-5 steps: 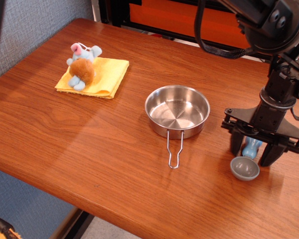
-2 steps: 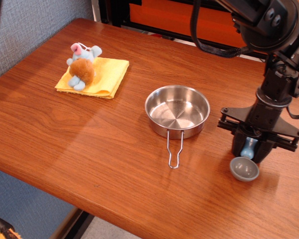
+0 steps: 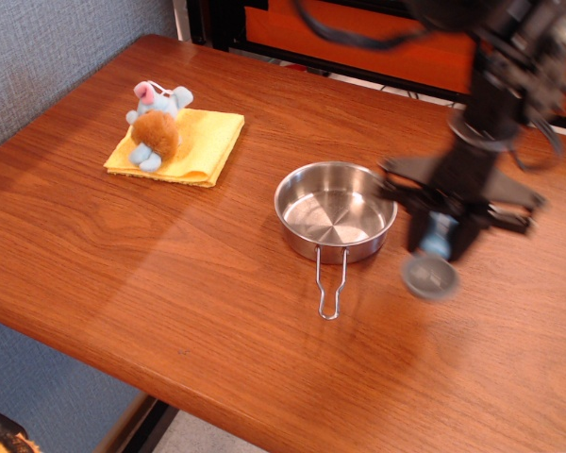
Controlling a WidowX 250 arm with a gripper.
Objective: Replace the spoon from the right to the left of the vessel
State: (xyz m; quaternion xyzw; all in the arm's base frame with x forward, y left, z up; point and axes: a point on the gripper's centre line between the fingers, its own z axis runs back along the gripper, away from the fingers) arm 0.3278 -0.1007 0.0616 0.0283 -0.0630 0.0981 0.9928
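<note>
Table point(image 3: 170, 274): I see a big brown wood top, shiny, with rounded edges. It fills most of my view.
Room: I see a grey cloth wall point(image 3: 66, 47) at the top left, an orange panel point(image 3: 358, 33) in a dark frame behind the table, and a blue cloth panel down at the bottom left.
Vessel point(image 3: 335, 210): the shiny round pan sits near the middle of the table. Its thin wire handle points toward me.
Gripper point(image 3: 441, 236): it hangs just to the right of the pan and looks blurry. I see its black fingers pressed on the spoon's blue handle.
Spoon point(image 3: 431, 267): it is in the gripper, handle up and grey bowl down. It looks lifted off the wood, still on the right side of the pan, close to the rim.
Yellow cloth point(image 3: 203, 142): it lies flat at the back left, well apart from the pan.
Plush toy point(image 3: 156, 123): blue and brown, it rests on the cloth.
</note>
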